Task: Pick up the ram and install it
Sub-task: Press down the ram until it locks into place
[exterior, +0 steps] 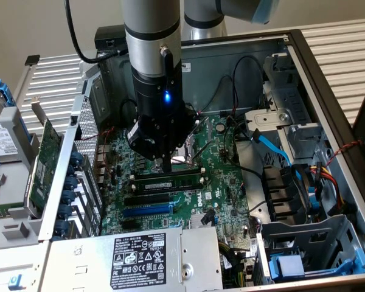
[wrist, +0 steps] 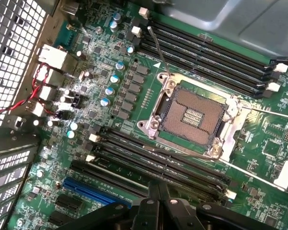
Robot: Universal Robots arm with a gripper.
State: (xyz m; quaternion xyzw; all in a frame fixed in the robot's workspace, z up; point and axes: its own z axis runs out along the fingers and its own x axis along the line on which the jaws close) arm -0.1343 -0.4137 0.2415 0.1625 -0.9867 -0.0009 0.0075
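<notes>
- Exterior view: an open computer case (exterior: 328,79) lies on its side, with its green motherboard (exterior: 222,182) facing up and the robot arm (exterior: 152,36) reaching down into it from above.
- Exterior view's left holds a drive bay (exterior: 3,164) swung out of the case, and beside it a green expansion card (exterior: 45,164) standing on edge against the perforated metal wall.
- Power supply (exterior: 140,258) with its black label lies along the near edge of the case; bundled cables (exterior: 310,182) in blue, yellow and red lie at the exterior view's right.
- Gripper (exterior: 164,165) hangs low over the middle of the motherboard, its black body lit by a small blue lamp; its fingers are drawn together, and nothing can be seen clamped between them.
- Wrist view shows the bare processor socket (wrist: 192,115) in its metal frame, with one bank of black memory slots (wrist: 206,57) with white end clips beyond it and a second bank (wrist: 158,163) on the gripper's side.
- Ram (exterior: 168,181) sits in a slot just below the gripper tips in the exterior view, a long narrow stick lying level with the slots beside it.
- Blue slot (wrist: 93,191) lies next to the nearer memory bank, close to the gripper's black fingers (wrist: 146,213).
</notes>
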